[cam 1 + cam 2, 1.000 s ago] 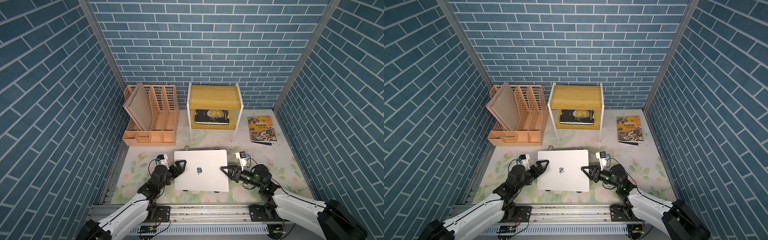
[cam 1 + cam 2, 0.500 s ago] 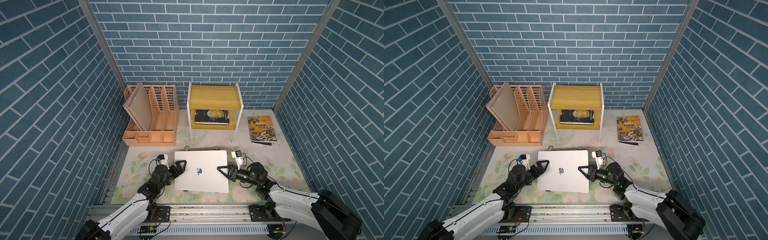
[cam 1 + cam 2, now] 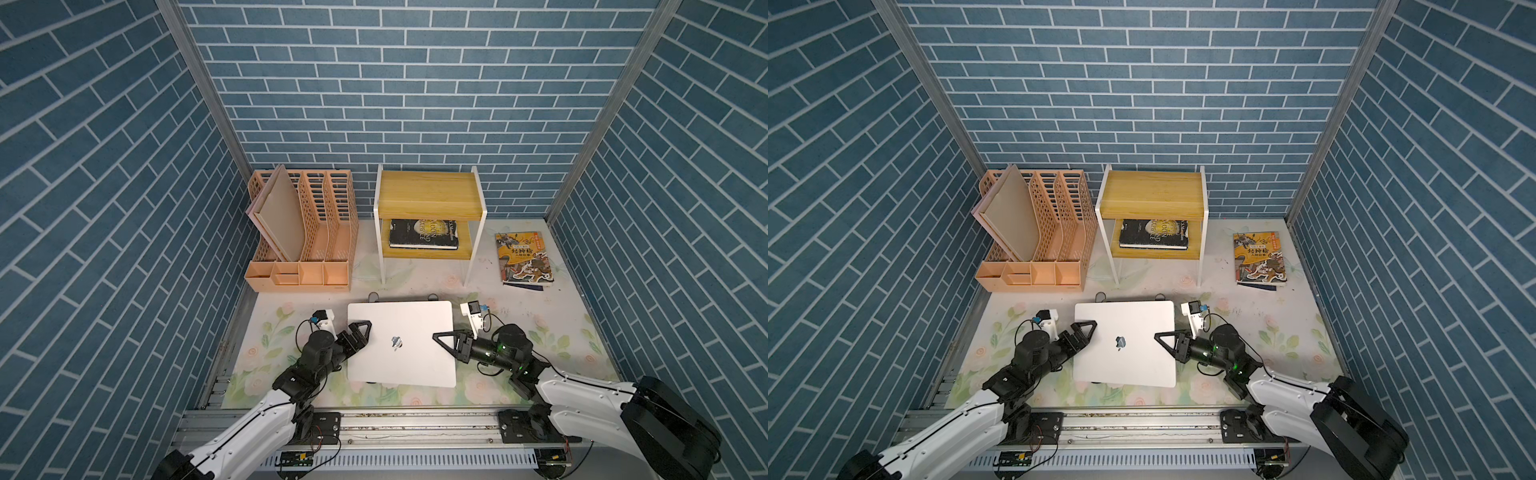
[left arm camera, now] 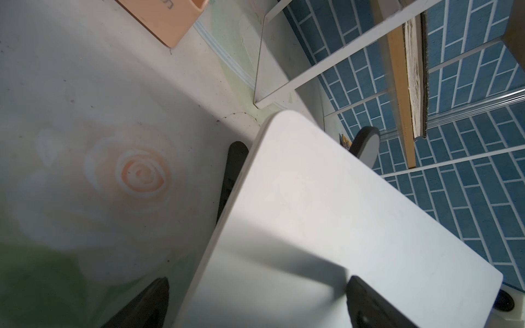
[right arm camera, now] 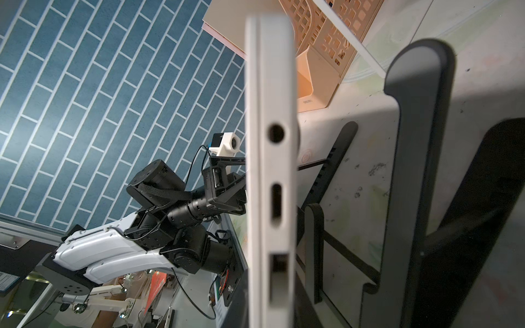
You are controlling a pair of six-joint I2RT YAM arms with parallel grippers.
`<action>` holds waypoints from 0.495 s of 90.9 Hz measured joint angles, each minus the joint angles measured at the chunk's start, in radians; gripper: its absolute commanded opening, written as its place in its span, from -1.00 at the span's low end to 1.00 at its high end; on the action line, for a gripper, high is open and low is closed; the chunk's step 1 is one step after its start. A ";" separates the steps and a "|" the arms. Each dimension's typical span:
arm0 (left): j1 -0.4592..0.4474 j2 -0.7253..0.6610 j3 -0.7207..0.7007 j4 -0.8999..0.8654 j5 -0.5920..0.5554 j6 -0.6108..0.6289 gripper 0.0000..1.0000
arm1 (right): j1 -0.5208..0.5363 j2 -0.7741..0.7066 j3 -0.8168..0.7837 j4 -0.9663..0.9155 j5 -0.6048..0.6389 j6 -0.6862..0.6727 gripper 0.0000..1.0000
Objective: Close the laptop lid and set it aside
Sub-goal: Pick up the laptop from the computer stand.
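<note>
We found the slim silver-white laptop (image 3: 407,365) lying shut by the middle of the near edge of the pale floral worktop (image 3: 548,303). Its long axis ran along that edge, from the left side to the right. The thin silver laptop lid (image 3: 1129,365) lay down on the base, plain face up, with the dark logo (image 3: 397,342) at its centre. The laptop's right side was held up clear of a black stand (image 3: 374,296), whose two rounded lips showed at its far edge.

The left gripper (image 3: 360,332) straddled the laptop's left edge, one black finger (image 4: 369,301) over the lid and the other beneath. They stood wide open and did not pinch it. The right gripper (image 3: 439,337) reached over the right edge. Its jaws stood nearly closed, most likely pinching the laptop's edge.

Against a second earlier, the right gripper had slid slightly farther in over the lid. The laptop and the left gripper sat where they had been.

A peach plastic file organiser (image 3: 299,274) stood at the far left corner, and a small wooden shelf (image 3: 428,191) at the far edge.
</note>
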 measured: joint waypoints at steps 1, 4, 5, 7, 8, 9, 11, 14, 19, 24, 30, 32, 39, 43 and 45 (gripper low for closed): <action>0.000 -0.002 0.000 -0.001 -0.001 0.000 0.99 | 0.000 0.000 0.000 0.000 0.000 0.000 -0.89; -0.001 -0.005 0.000 -0.004 -0.004 0.000 0.99 | 0.002 0.000 0.002 -0.001 0.001 0.000 -0.95; -0.001 -0.006 0.000 -0.005 -0.005 0.000 0.99 | 0.002 0.000 0.003 -0.001 0.002 0.000 -0.97; -0.002 -0.008 0.002 -0.010 -0.007 0.000 0.99 | 0.003 0.000 0.005 -0.003 0.002 0.000 -1.00; -0.002 -0.010 0.003 -0.014 -0.008 0.000 0.99 | 0.004 0.000 0.006 -0.003 0.003 0.001 -1.00; -0.002 -0.012 0.004 -0.017 -0.008 0.000 0.99 | 0.004 0.000 0.006 -0.004 0.003 0.001 -1.00; -0.003 -0.019 0.006 -0.024 -0.011 0.000 0.99 | 0.005 0.000 0.007 -0.005 0.003 0.001 -1.00; -0.003 -0.031 0.010 -0.039 -0.015 0.000 0.99 | 0.006 0.000 0.008 -0.005 0.004 0.001 -1.00; -0.003 -0.048 0.014 -0.058 -0.022 0.000 0.99 | 0.008 -0.001 0.008 -0.005 0.004 0.001 -1.00; -0.003 -0.065 0.019 -0.077 -0.031 0.001 0.99 | 0.011 -0.001 0.009 -0.005 0.006 0.003 -1.00; -0.004 -0.084 0.029 -0.100 -0.040 0.002 0.99 | 0.013 -0.003 0.010 -0.006 0.008 0.003 -1.00; -0.004 -0.091 0.033 -0.110 -0.045 0.003 0.99 | 0.014 -0.005 0.011 -0.008 0.009 0.003 -1.00; -0.004 -0.114 0.048 -0.137 -0.060 0.007 0.99 | 0.019 -0.015 0.013 -0.019 0.015 0.004 -1.00; -0.004 -0.129 0.061 -0.158 -0.069 0.011 0.99 | 0.021 -0.024 0.016 -0.031 0.018 0.004 -1.00; -0.004 -0.135 0.068 -0.169 -0.074 0.012 0.99 | 0.021 -0.028 0.018 -0.039 0.020 0.005 -1.00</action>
